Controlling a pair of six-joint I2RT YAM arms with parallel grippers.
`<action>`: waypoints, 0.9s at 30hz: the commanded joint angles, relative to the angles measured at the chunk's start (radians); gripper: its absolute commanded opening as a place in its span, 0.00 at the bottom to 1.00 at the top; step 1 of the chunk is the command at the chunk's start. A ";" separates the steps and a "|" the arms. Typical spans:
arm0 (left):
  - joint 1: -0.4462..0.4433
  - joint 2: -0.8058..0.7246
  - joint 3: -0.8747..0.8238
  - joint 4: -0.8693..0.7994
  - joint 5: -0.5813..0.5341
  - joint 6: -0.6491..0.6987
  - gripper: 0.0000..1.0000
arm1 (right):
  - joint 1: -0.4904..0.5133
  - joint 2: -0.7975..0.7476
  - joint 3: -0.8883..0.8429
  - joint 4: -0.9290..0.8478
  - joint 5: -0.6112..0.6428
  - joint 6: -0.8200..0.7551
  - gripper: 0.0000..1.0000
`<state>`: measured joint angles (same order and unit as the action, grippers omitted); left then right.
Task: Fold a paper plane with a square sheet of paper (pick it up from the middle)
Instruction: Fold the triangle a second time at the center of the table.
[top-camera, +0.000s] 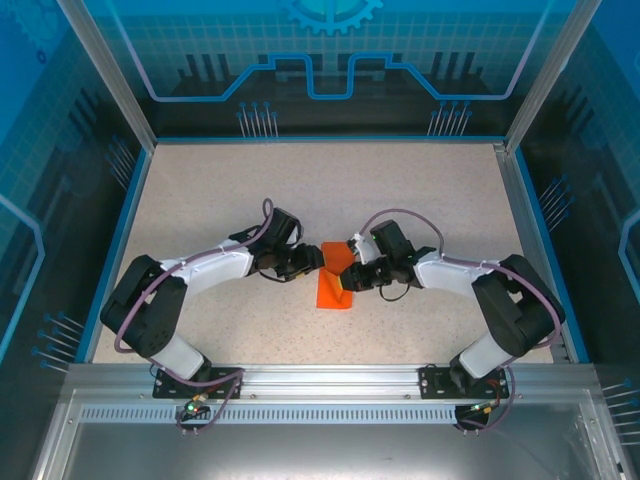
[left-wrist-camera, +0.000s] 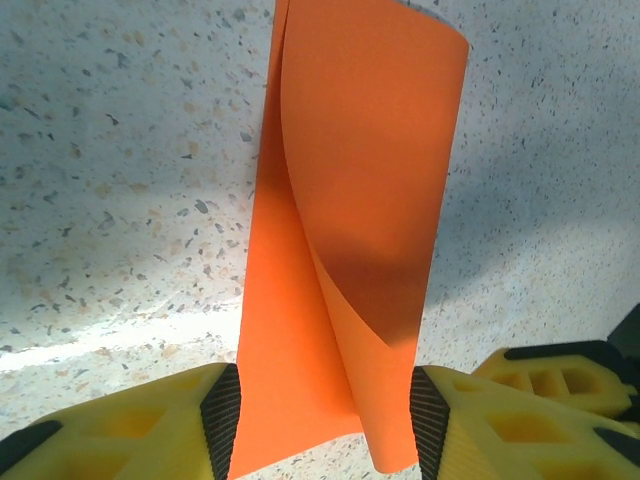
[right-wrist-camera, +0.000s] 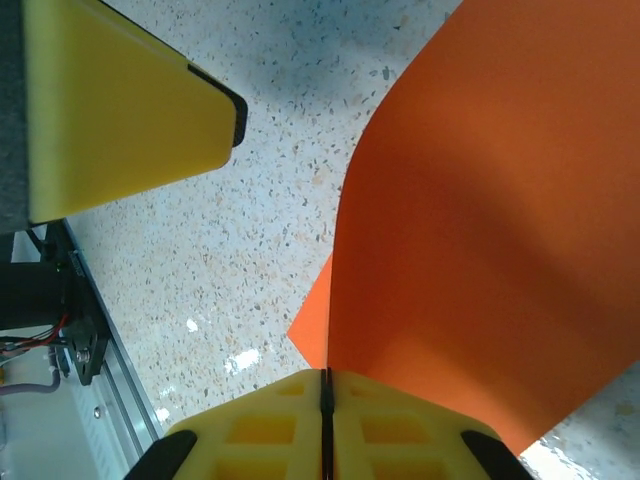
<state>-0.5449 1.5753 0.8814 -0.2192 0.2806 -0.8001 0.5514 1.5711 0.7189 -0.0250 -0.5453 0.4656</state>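
Observation:
The square sheet of paper (top-camera: 334, 284) is bright orange and sits at the table's middle, between both grippers. In the left wrist view the sheet (left-wrist-camera: 350, 180) curls over itself, one flap rolled across the other. My left gripper (left-wrist-camera: 325, 425) straddles its near end, jaws half apart, and the paper's edges reach both black pads (left-wrist-camera: 222, 418). My right gripper (right-wrist-camera: 325, 385) is shut, and an edge of the sheet (right-wrist-camera: 480, 220) rises out of the seam between its fingers. In the top view the left gripper (top-camera: 312, 262) and right gripper (top-camera: 352, 278) almost meet over the paper.
The speckled beige table (top-camera: 330, 190) is ringed by blue rails and clear walls. A yellow finger of the left gripper (right-wrist-camera: 120, 110) shows close by in the right wrist view. Part of the right gripper (left-wrist-camera: 560, 375) shows beside the left one.

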 joint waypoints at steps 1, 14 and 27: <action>-0.011 -0.010 -0.007 0.007 0.000 -0.018 0.51 | -0.044 0.025 -0.005 -0.001 -0.077 -0.037 0.10; -0.036 0.028 0.028 0.001 0.006 0.011 0.41 | -0.080 0.115 0.090 -0.129 -0.041 -0.164 0.12; -0.037 0.032 0.023 0.003 0.007 0.018 0.39 | -0.080 0.170 0.152 -0.174 -0.001 -0.238 0.13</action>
<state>-0.5735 1.5944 0.8822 -0.2119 0.2810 -0.8062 0.4877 1.7149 0.8352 -0.1680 -0.5541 0.2649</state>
